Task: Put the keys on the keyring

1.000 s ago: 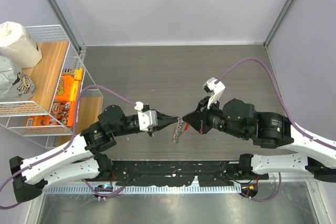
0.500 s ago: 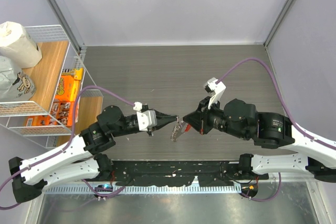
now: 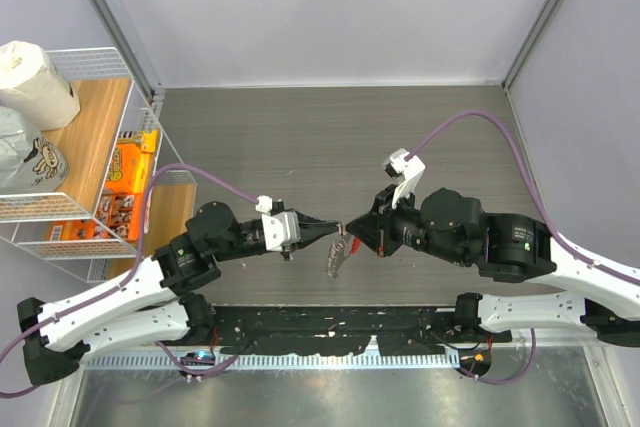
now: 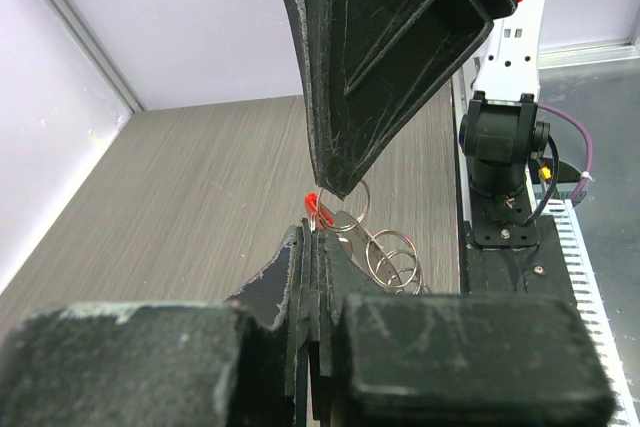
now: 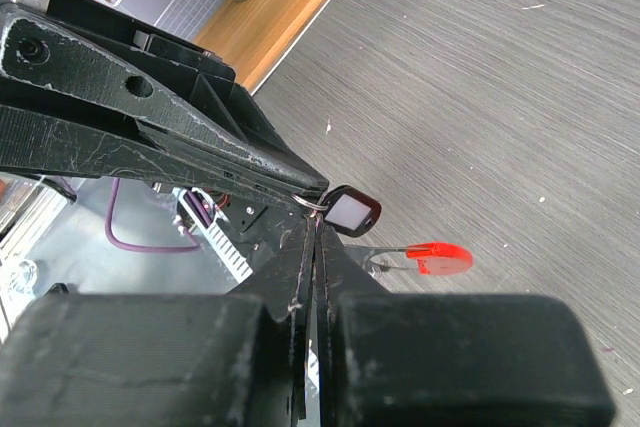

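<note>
near the middle of the near edge, the left gripper point(image 3: 337, 226) is squeezing shut on the keyring point(image 5: 440, 258) and the right gripper point(image 3: 351, 229) is squeezing shut on the keys point(image 5: 350, 213), tip to tip. they are touching, but i am guessing the keys are not on yet.

Left gripper point(image 3: 335, 226) and right gripper point(image 3: 355, 231) meet tip to tip over the surface point(image 3: 300, 137), both pinched closed. Keyring point(image 3: 338, 253) hangs at the junction. Wire shelf point(image 3: 98, 51) far left.
</note>
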